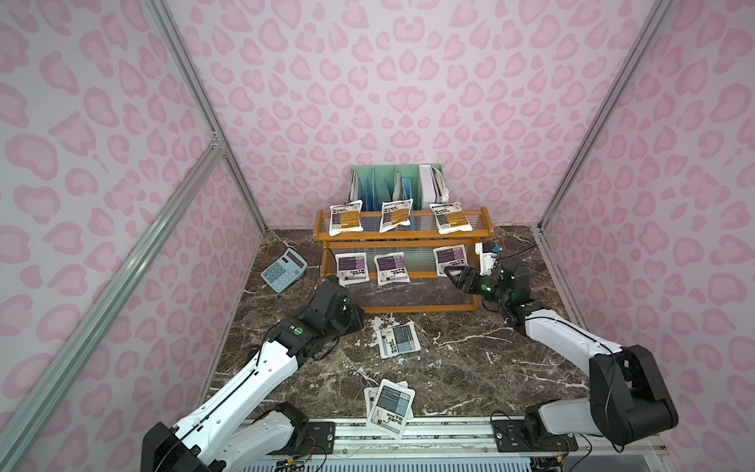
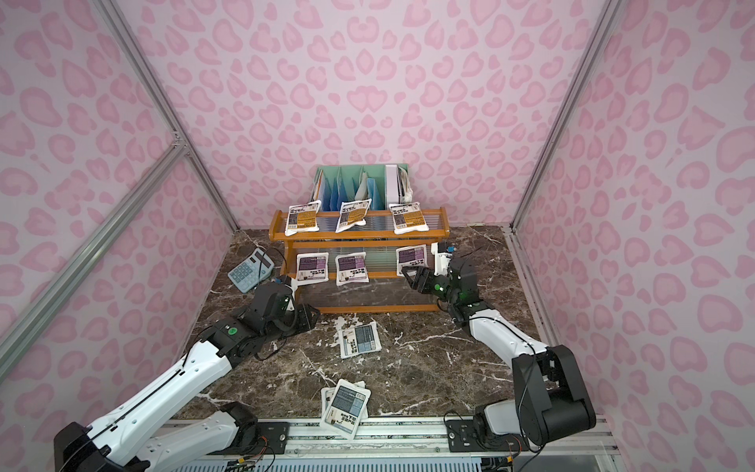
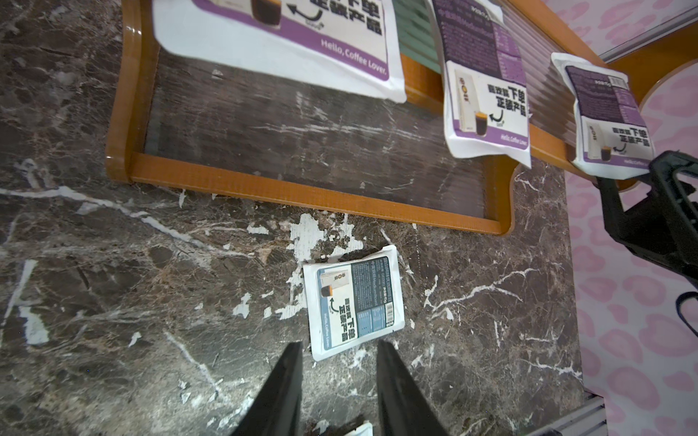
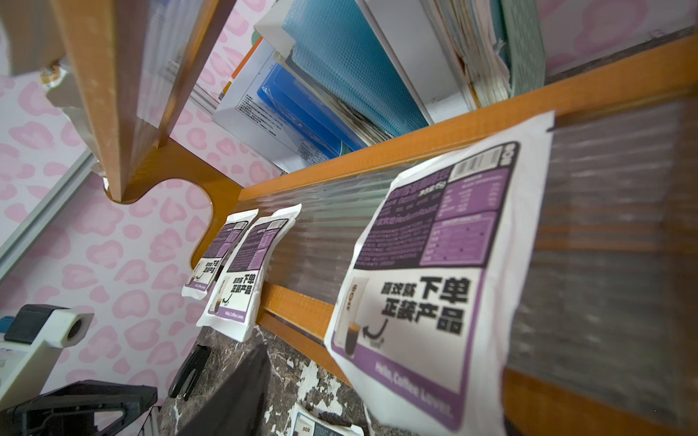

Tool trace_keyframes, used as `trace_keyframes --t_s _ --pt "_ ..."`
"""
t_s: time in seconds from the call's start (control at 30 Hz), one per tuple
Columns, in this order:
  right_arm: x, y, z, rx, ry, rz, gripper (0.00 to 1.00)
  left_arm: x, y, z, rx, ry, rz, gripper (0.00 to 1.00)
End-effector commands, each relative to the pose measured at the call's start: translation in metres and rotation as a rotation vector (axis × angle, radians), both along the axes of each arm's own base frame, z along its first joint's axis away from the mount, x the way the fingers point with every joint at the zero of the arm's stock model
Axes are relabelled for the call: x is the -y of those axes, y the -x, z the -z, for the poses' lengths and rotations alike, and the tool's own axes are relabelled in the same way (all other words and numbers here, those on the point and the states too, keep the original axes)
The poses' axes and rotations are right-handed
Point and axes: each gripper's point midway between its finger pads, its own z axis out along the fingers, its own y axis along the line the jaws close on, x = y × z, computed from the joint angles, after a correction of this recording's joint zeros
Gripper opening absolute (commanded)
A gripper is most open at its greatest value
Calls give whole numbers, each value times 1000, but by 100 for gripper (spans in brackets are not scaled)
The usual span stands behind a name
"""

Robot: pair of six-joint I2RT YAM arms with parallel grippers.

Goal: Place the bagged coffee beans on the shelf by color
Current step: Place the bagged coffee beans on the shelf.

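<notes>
Both parted, empty: left fingers (image 3: pixel 279 389) near grey-blue pouch (image 3: pixel 355 302), right fingers (image 1: pixel 454 271) beside purple pouch (image 4: pixel 434 271).

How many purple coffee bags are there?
3, all on the middle step of the shelf: left purple bag, middle purple bag, right purple bag. One covered bag near the front hides its colour.

Light-blue calculator (image 1: pixel 284 270), mint-green file rack (image 1: pixel 384 180)
</notes>
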Motion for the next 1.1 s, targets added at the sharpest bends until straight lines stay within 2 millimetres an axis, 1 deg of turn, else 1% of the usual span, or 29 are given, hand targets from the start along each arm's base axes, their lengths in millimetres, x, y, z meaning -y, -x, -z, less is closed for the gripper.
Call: trace_keyframes --t_s 0.0,0.13,0.2,0.37,0.6,0.77,1.07 --pt "6 16 49 -205 70 -6 71 2 0 2 -3 -8 19 36" --pt "1 18 57 -261 72 -33 72 3 -1 3 -5 -9 25 36" --pt "2 18 57 -276 83 -38 72 5 -1 2 -5 -7 29 36" --pt "2 21 44 -262 112 -53 73 6 -3 2 -2 -4 30 36" --pt "3 30 44 -388 126 -59 74 11 -8 0 3 -1 42 36" --pt "5 39 55 -447 139 -57 74 14 -10 1 -2 0 51 36" --pt "9 50 73 -476 167 -56 74 18 -11 11 -26 -11 70 36"
